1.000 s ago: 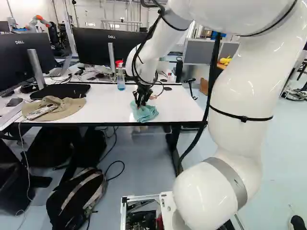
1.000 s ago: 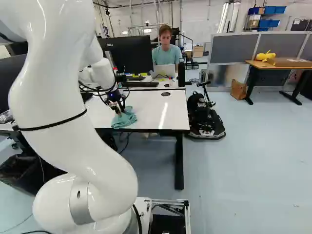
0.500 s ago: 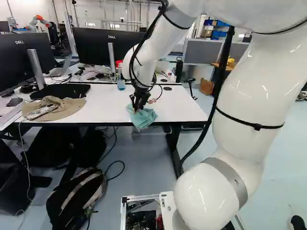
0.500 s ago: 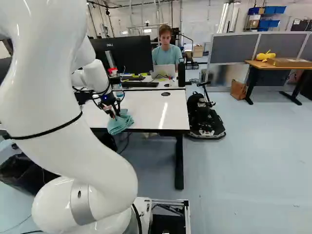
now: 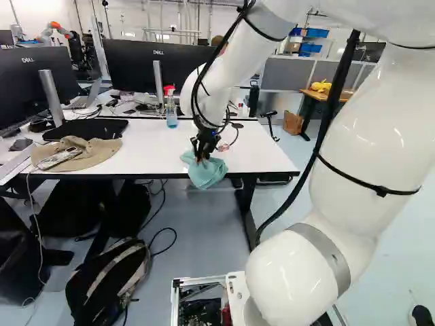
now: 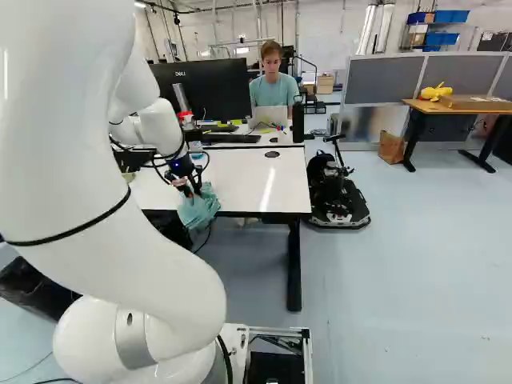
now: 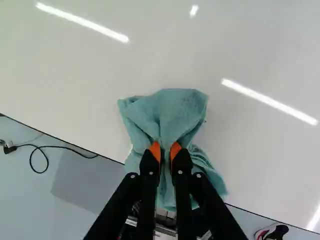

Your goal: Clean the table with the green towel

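1. Front desk [image 5: 149, 153]: 1, mid-frame, left base view.
2. Monitors [image 5: 156, 71]: 2, upper left to upper centre.
3. Sun hat [image 5: 92, 155]: 1, left.
4. Green towel [image 7: 180, 107]: 1, frame centre, over desk's near edge. Likely light, floppy; grab bunched middle.
5. End effector [image 7: 166, 150]: 1, pinching towel fold.
6. Spray bottle [image 5: 171, 112]: 1, upper centre.

The towel [image 7: 182, 107] is teal. The surface [image 5: 149, 149] is white with a black edge. The hand [image 5: 200, 158] is black with orange pads [image 7: 155, 150].

It's a lab: monitors [image 5: 126, 68], apparently another robot [image 5: 56, 26].
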Tool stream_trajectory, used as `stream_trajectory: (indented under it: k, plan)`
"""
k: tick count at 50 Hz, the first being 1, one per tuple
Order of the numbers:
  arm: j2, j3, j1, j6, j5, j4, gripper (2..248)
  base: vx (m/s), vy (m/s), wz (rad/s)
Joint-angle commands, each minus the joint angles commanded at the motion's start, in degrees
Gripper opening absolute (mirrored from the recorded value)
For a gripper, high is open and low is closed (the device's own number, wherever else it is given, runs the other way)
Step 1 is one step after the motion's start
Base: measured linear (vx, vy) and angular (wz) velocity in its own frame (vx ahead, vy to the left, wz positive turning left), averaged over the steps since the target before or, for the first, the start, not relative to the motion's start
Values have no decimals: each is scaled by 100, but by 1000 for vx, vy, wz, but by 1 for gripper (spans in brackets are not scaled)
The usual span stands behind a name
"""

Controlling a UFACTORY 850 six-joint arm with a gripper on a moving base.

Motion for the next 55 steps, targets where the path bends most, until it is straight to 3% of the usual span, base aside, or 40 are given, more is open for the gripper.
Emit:
stream_trajectory:
  k: [19, 33, 44, 55]
  plan:
    - [-31, -32, -478, 0, 0, 0, 42, 0, 0, 0]
    - [-267, -289, -750, 0, 0, 0, 42, 0, 0, 0]
    - [-545, -600, -812, 0, 0, 0, 42, 0, 0, 0]
    - [-816, -912, -733, 0, 0, 0, 42, 0, 0, 0]
